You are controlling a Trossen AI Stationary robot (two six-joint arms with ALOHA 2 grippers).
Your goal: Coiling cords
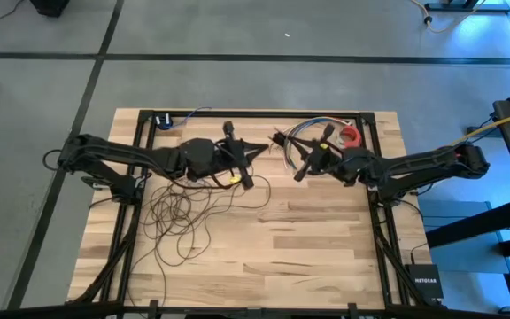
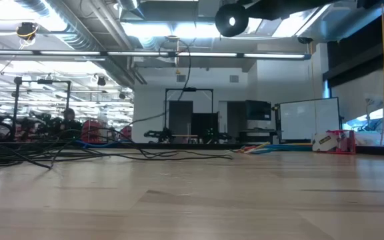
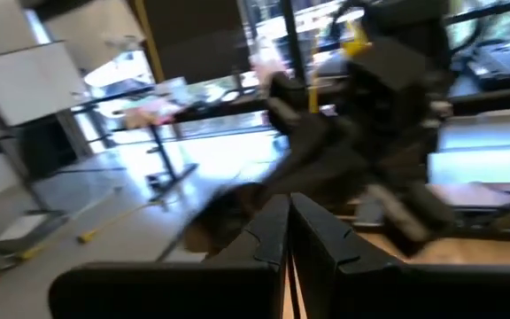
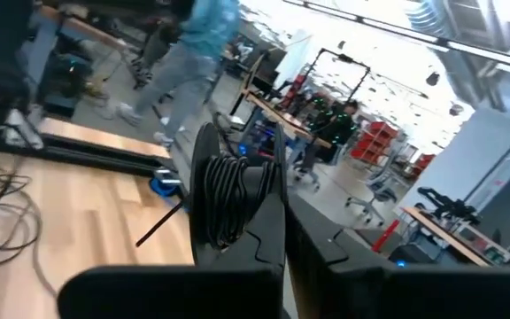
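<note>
- Right tool [image 4: 277,199]: clenched on a coiled bundle of the cords [image 4: 228,199], raised above the worktop [image 1: 308,239].
- Left tool [image 1: 248,182]: clenched, near loose cord loops on the worktop's left side.

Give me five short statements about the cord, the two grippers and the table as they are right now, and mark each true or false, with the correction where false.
1. The long thin dark cord lies in loose, tangled loops on the wooden table. True.
2. The right gripper is shut on a bunch of dark cord strands. True.
3. The left gripper stands wide open. False: its fingers are shut together.
4. The short bundle of multicoloured wires lies at the table's near edge. False: it lies near the far edge, by the right gripper.
5. Both grippers rest flat on the table at its near corners. False: in the high view they sit over the far half, towards the middle.
</note>
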